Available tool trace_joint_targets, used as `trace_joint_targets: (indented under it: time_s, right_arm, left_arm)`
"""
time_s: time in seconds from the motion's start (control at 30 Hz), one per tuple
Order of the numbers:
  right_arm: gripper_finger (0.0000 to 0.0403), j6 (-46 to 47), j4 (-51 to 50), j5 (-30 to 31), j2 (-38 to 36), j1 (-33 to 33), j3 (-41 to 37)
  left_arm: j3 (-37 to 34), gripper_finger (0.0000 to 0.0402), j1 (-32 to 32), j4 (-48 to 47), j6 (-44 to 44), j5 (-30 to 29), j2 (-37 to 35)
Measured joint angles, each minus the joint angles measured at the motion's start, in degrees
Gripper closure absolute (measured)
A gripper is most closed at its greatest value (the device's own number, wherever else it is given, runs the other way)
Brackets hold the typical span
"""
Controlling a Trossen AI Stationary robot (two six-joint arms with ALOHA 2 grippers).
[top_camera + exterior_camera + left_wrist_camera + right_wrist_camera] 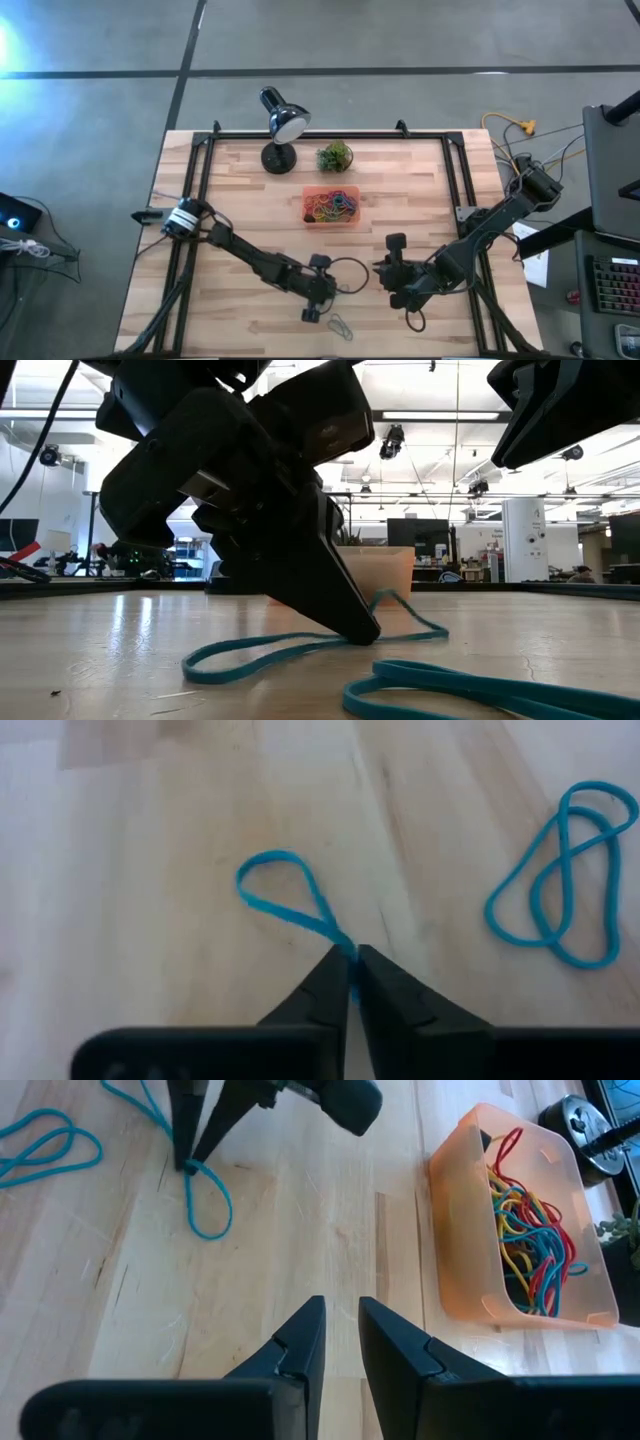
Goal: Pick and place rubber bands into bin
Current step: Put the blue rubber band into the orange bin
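Note:
My left gripper (351, 970) stands near the table's front middle (314, 306), its fingertips down on the wood and shut on a thin blue-teal rubber band (283, 892). A second blue band (562, 872) lies loose on the table beside it, toward the front edge (341, 326). The orange translucent bin (331, 206) sits at the table's middle, toward the far side, and holds several coloured bands (525, 1230). My right gripper (341, 1335) is nearly shut and empty, hovering right of the left gripper (393, 272), with the bin ahead of it (470, 1250). My left gripper pinches the blue band between its two fingertips (330, 982) where the band's strands draw together (345, 948). The fingers slant down from above (340, 610). The band lies slack on the table, with a loop (250, 655) spread out beyond the tips.
A black desk lamp (282, 128) and a small green plant ball (335, 156) stand at the far edge behind the bin. A dark frame (205, 170) runs round the table's edges. Bare wood (250, 210) lies between the arms and the bin.

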Motion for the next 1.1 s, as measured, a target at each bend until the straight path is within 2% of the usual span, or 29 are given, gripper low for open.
trace_joint_targets:
  time_s: [0.3,0.67,0.8,1.0,1.1]
  right_arm:
    - [0.0344,-0.2,-0.1,0.0,0.0,0.0,-0.1]
    - [0.0344,-0.2,0.1,0.0,0.0,0.0,-0.5]
    - [0.0344,-0.2,0.1,0.0,0.0,0.0,-0.5]
    - [0.0344,-0.2,0.1,0.0,0.0,0.0,-0.7]
    - [0.0344,-0.2,0.2,0.0,0.0,0.0,-0.7]
  left_arm:
    - [-0.6,0.0401,0.0,-4.5,2.7,-5.4,-4.2]
    - [-0.7,0.0401,-0.1,-14.3,5.9,-18.0,-15.7]
    - [-0.7,0.0402,0.1,-14.5,10.2,-23.9,-20.3]
    - [-0.6,0.0402,1.1,-12.7,19.7,-38.3,-25.9]
    - [-0.8,0.0402,2.4,-10.4,25.2,-43.2,-27.1]
